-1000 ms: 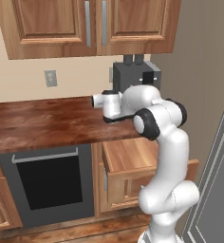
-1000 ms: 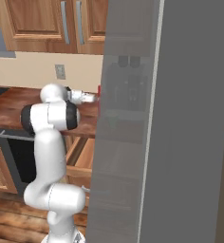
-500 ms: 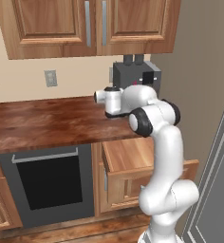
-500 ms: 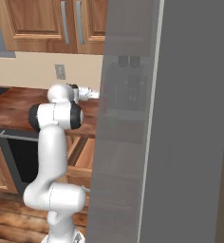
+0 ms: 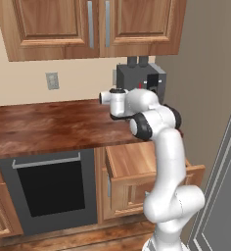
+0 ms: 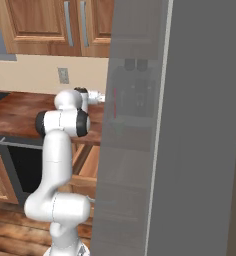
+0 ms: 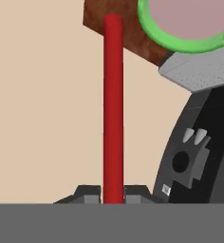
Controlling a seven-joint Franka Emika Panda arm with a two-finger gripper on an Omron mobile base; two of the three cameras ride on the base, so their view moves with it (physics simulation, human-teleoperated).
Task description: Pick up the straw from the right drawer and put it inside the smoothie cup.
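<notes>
Clearance about the cup: tight on the machine side, open on the wall side.

Cup mouth unobstructed, seen from above in the hand view; its rim lies just beside the coffee machine, whose grey tray and dark curved body crowd one side. Straw, clamped in the closed gripper, points along the beige wall, its tip beside the cup rim, not over the mouth. Worktop left of the arm bare and broad. Upper cabinets overhang the machine, capping headroom. Drawer stands pulled out below the worktop edge. A tall grey panel closes off the right.
</notes>
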